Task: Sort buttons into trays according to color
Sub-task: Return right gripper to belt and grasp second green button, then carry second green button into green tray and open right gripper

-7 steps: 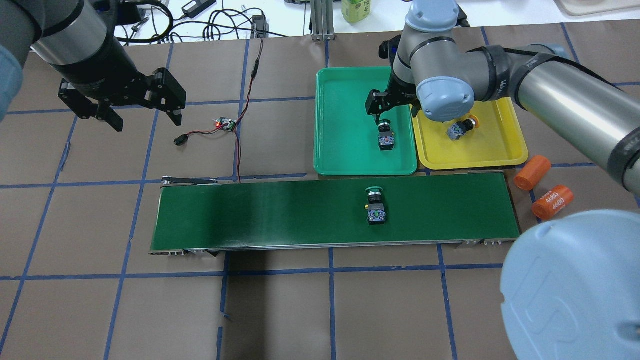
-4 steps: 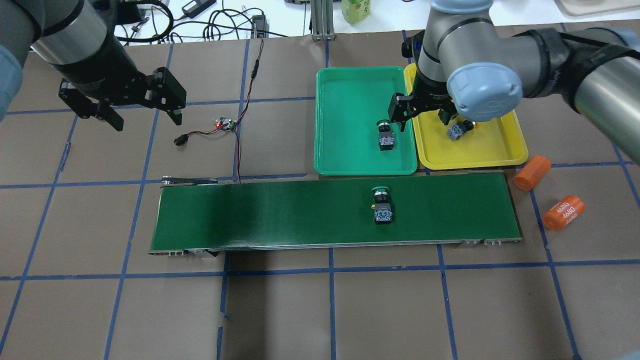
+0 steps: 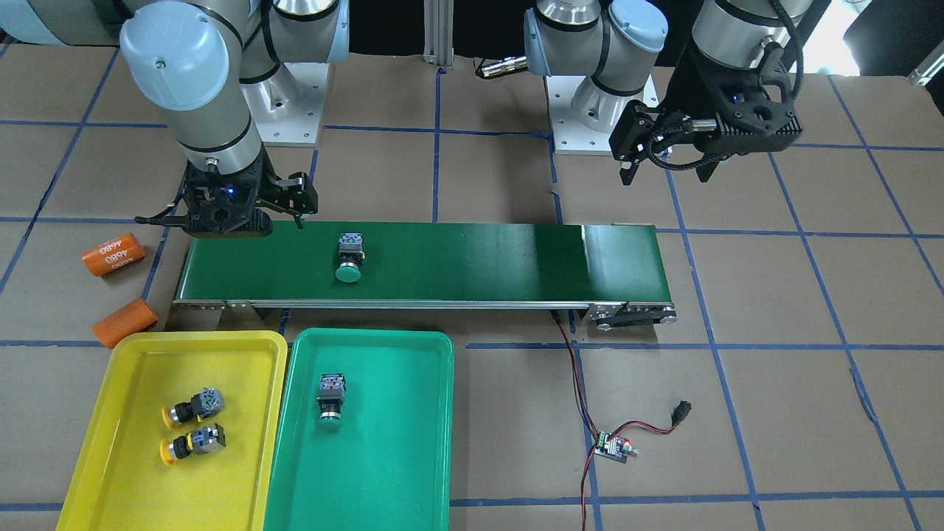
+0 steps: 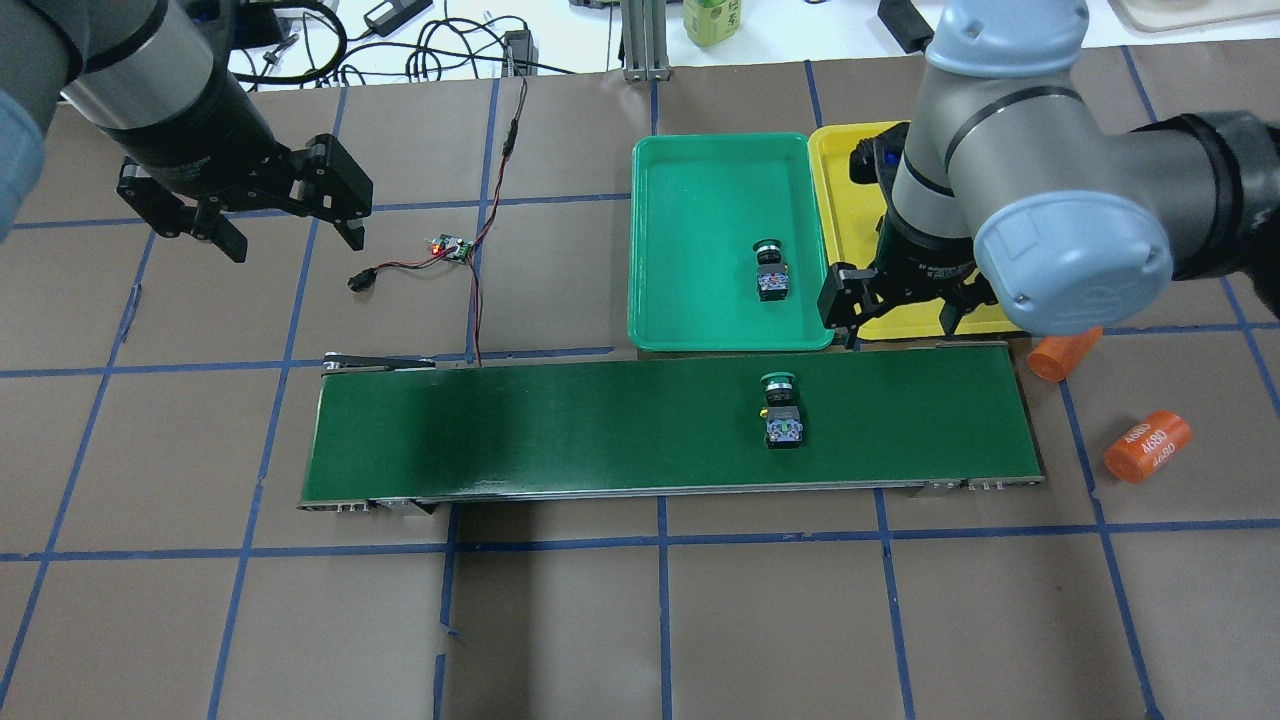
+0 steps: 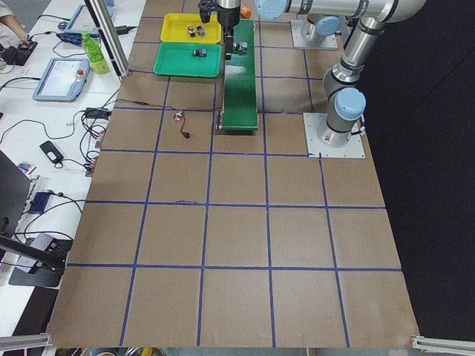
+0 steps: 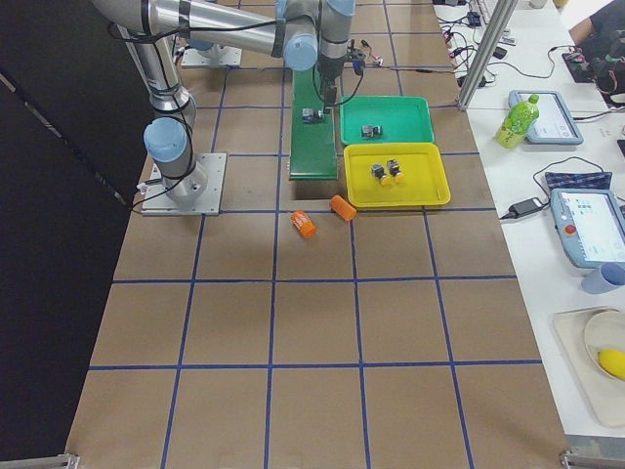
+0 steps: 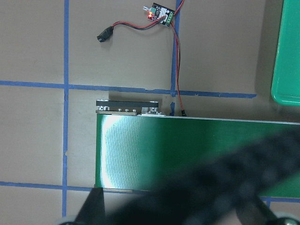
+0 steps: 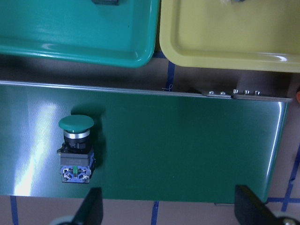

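Observation:
A green-capped button (image 4: 781, 410) lies on the dark-green conveyor belt (image 4: 560, 430), also in the right wrist view (image 8: 76, 147). Another green button (image 4: 769, 268) lies in the green tray (image 4: 690, 310). Two yellow buttons (image 3: 193, 405) (image 3: 192, 442) lie in the yellow tray (image 3: 110, 472); my right arm hides them in the overhead view. My right gripper (image 4: 893, 318) is open and empty over the belt's far edge, right of the belt button. My left gripper (image 4: 290, 235) is open and empty, far left above the table.
Two orange cylinders (image 4: 1148, 444) (image 4: 1060, 355) lie right of the belt's end. A small circuit board (image 4: 452, 247) with red-black wires lies left of the green tray, its wire running to the belt's left end. Cables and a bottle sit beyond the table's far edge.
My right arm has swung from over the green tray toward the belt's far edge. The belt button has drifted right. The "4680" cylinder has moved right. The left arm has not moved.

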You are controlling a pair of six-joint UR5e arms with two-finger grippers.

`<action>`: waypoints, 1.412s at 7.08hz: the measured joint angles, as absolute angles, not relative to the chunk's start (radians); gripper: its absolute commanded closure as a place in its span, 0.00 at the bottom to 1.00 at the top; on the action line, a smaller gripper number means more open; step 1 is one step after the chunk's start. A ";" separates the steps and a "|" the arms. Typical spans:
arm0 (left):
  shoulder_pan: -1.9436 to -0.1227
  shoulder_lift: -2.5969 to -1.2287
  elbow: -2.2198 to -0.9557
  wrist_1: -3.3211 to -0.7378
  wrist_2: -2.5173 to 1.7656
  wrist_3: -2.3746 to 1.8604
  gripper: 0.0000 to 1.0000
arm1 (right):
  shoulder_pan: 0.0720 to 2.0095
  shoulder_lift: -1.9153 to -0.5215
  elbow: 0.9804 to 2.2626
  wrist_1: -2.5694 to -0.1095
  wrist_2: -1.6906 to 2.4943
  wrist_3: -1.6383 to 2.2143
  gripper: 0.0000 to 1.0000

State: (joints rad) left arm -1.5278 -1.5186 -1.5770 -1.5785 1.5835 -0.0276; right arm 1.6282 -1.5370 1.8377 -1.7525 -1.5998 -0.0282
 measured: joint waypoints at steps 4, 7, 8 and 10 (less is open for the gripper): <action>-1.528 -1.519 -1.578 -1.578 1.583 -0.028 0.00 | 1.632 -1.521 1.910 -1.763 -1.505 -0.026 0.00; -1.528 -1.519 -1.578 -1.578 1.583 -0.028 0.00 | 1.632 -1.460 1.944 -1.850 -1.485 -0.026 0.00; -1.528 -1.518 -1.578 -1.578 1.583 -0.028 0.00 | 1.632 -1.439 1.957 -1.885 -1.486 -0.026 0.00; -1.530 -1.517 -1.580 -1.579 1.588 -0.025 0.00 | 1.630 -1.403 1.974 -1.907 -1.488 -0.024 0.59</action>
State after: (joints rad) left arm -1.5301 -1.5173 -1.5800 -1.5795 1.5883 -0.0248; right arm 1.6304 -1.4034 1.9742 -1.9074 -1.4879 -0.0245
